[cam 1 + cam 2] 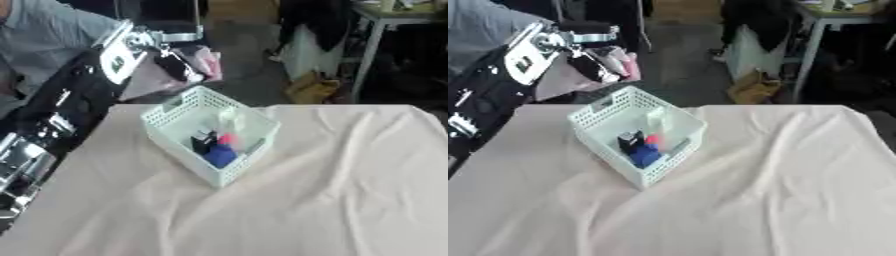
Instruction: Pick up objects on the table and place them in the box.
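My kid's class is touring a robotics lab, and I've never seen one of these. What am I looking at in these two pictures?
Both pictures come from a stereo camera in a humanoid robot's head, looking down at its table. The black-and-silver arm on the left is the robot's own left arm; its left hand is raised beyond the table's far edge, and I can't tell whether it holds anything. On the cream tablecloth stands a white perforated plastic basket holding small blue, black, pink and clear items. The right hand isn't visible.

box (179,117): white perforated plastic, matt
table cover (350,190): beige cloth, wrinkled, matt
left arm (61,107), left side of frame: black casing, shiny silver metal joints
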`<state>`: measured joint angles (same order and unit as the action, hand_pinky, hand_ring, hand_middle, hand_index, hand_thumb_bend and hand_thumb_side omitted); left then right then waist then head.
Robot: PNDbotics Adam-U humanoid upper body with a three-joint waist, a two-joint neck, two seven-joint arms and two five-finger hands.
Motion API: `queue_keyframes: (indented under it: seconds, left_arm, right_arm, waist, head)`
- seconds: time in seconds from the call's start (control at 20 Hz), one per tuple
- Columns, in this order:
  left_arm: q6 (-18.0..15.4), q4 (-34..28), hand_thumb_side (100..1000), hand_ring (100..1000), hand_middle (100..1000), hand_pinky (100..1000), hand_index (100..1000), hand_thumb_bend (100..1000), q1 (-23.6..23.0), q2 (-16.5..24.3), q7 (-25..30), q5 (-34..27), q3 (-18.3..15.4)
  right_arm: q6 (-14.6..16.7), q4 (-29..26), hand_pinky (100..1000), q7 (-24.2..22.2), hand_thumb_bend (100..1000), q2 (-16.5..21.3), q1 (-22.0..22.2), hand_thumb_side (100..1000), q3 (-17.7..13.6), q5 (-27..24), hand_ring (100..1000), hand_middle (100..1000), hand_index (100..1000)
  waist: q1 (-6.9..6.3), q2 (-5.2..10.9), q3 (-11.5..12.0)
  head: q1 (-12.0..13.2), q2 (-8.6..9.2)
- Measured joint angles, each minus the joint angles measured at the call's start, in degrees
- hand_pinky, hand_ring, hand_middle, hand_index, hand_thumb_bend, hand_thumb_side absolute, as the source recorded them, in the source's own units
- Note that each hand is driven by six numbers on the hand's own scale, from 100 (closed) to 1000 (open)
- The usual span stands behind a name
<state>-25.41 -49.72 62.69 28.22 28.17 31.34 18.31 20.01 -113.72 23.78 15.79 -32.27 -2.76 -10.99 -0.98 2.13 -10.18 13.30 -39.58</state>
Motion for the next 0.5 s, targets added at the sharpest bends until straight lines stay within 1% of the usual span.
queue_keyframes:
  seconds: [0.2,0.5]
  left_arm:
    - [-2.49,4.67,100,100,100,100,160,280,0.79,-3.78,-5.60,5.74,-0.75]
    - [-6.09,11.85,100,100,100,100,161,268,0.52,-8.24,-12.24,15.94,-3.77]
  right_arm:
    - [-0.07,0.00,824,-0.12,100,-0.37,-0.05,940,0.01,-0.18,874,750,770]
    - [-0.21,0.00,823,-0.45,100,-0.61,-0.45,938,0.02,-0.46,875,750,770]
  waist:
    - [-0.10,0.00,-0.55]
    - [-0.34,0.00,-1.44]
  head:
    - [0.06,0.37]
    - [0.08,1.03]
